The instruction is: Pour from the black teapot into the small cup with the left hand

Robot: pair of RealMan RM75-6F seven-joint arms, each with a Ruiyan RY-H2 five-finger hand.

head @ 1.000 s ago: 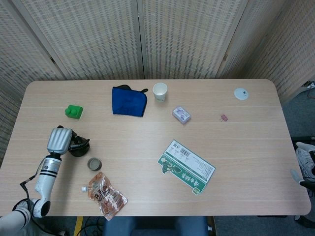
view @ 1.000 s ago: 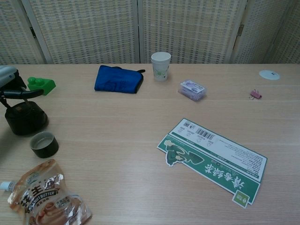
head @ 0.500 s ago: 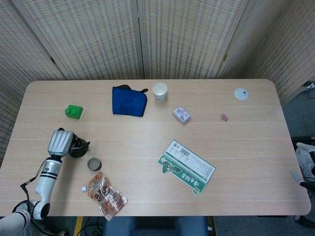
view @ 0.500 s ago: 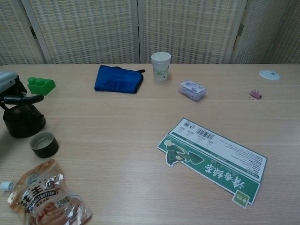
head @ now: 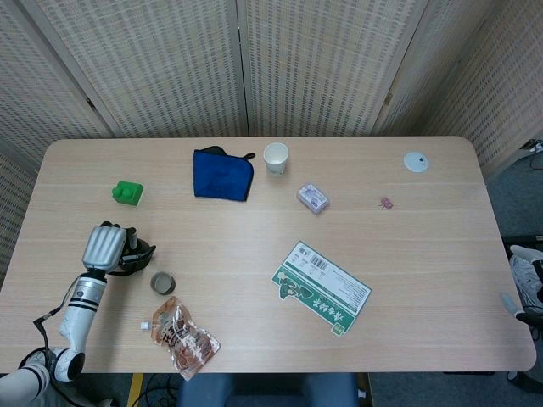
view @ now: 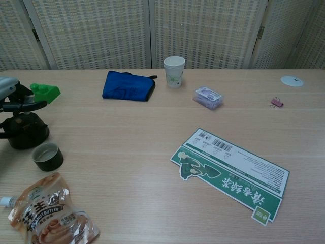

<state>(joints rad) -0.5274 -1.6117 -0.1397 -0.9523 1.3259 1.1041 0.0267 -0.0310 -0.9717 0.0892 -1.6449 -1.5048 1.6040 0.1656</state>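
The black teapot (head: 136, 258) (view: 25, 131) stands upright on the table near the left edge. My left hand (head: 103, 245) (view: 10, 92) is over it from the left and grips its raised handle; the chest view cuts off most of the hand at the frame edge. The small dark cup (head: 162, 282) (view: 47, 156) stands just to the right of the teapot and nearer the front edge, apart from it. My right hand shows in neither view.
A snack pouch (head: 184, 337) lies in front of the cup. A green block (head: 127, 192) sits behind the teapot. Further off are a blue cloth (head: 222, 175), a paper cup (head: 276, 158), a green card (head: 322, 287), a small packet (head: 312, 197) and a white lid (head: 416, 161).
My left hand and the teapot have hardly moved. The cup has not moved.
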